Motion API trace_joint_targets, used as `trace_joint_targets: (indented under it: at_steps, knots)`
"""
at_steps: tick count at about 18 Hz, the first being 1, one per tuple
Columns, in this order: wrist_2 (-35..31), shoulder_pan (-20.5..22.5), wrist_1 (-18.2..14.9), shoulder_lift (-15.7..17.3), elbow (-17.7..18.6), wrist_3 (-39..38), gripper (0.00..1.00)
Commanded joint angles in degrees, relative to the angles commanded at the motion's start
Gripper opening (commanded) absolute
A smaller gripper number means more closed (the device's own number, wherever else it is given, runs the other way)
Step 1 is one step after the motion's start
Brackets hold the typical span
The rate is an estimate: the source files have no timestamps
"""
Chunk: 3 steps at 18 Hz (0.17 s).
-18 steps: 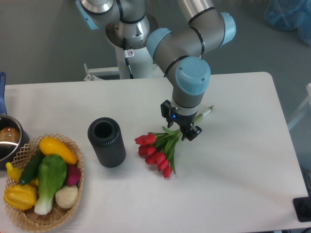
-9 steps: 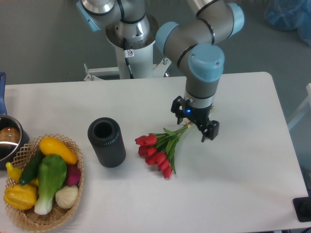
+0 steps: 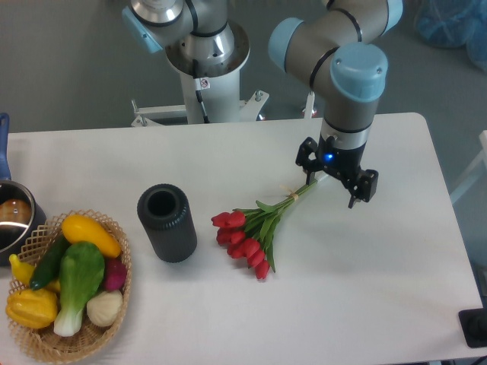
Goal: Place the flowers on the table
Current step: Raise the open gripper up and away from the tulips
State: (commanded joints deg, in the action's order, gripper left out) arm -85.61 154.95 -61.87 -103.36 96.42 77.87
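1. Camera view from above the large white rounded-corner desk [image 3: 380,251]: a small bunch of red artificial tulips with green leaves and pale-green tied stems [image 3: 255,232] lies flat on the surface near its middle.
2. Its red heads point toward the lower left, and the thin stems run up and to the right, ending just under the arm's wrist.
3. Above and to the right of the stem ends hangs the black two-finger claw [image 3: 338,181] of the grey and light-blue arm; its fingers are spread apart and hold nothing, with the stem tips close beside the nearer finger.
4. Left of the blooms, apart from them, a matte black cylindrical vase [image 3: 166,222] stands upright with its mouth open to the lens.
5. At the lower left corner sits a woven wicker basket [image 3: 114,304] filled with colourful toy vegetables.
6. A dark metal pot [image 3: 11,220] shows partly at the left edge, next to the basket.
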Motion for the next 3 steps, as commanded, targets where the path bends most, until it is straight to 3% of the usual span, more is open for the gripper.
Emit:
trace_joint_targets:
  at_steps: [3]
  knots:
    - [0.0,-0.1,0.0,0.1,0.0,0.0,1.0]
